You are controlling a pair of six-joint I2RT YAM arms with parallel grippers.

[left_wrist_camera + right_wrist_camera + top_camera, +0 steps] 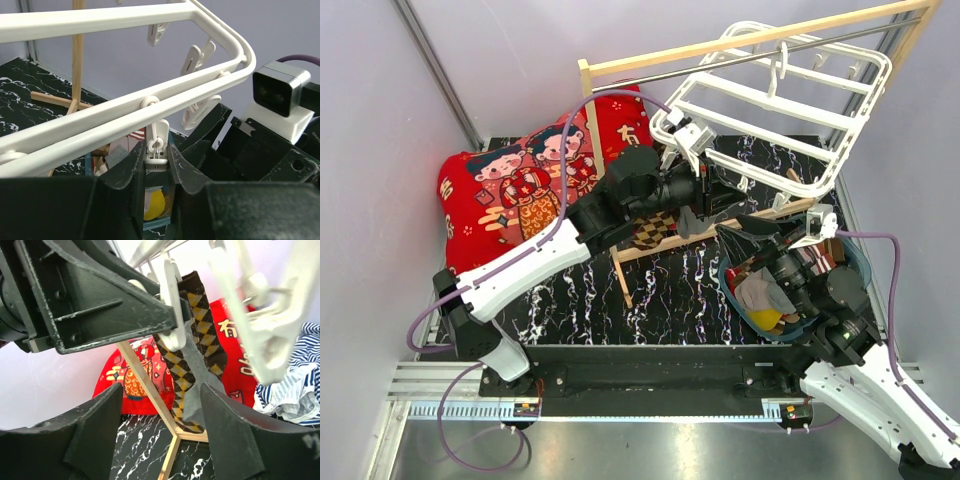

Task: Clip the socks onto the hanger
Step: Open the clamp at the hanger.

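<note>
The white hanger (775,101) hangs tilted from the wooden rack, and its frame (100,120) crosses the left wrist view. My left gripper (712,197) is shut on one dangling clip peg (159,150), pinching it between both jaws. Farther off behind that peg (170,305), a diamond-checkered sock (200,335) and a plain grey sock (197,375) are together by the rack's low bar. The peg does not grip them. My right gripper (161,390) stands open to the right of them. The grey sock's lower end shows behind its right finger (230,430). The checkered sock (655,232) also shows from above.
The light wooden rack (620,255) stands mid-table, and its pole (150,390) runs between my right fingers. A blue basket (727,283) of clothes sits at the right beside my right arm. A red cushion (510,195) lies at the back left. A blue-and-white striped cloth (295,375) is at the right.
</note>
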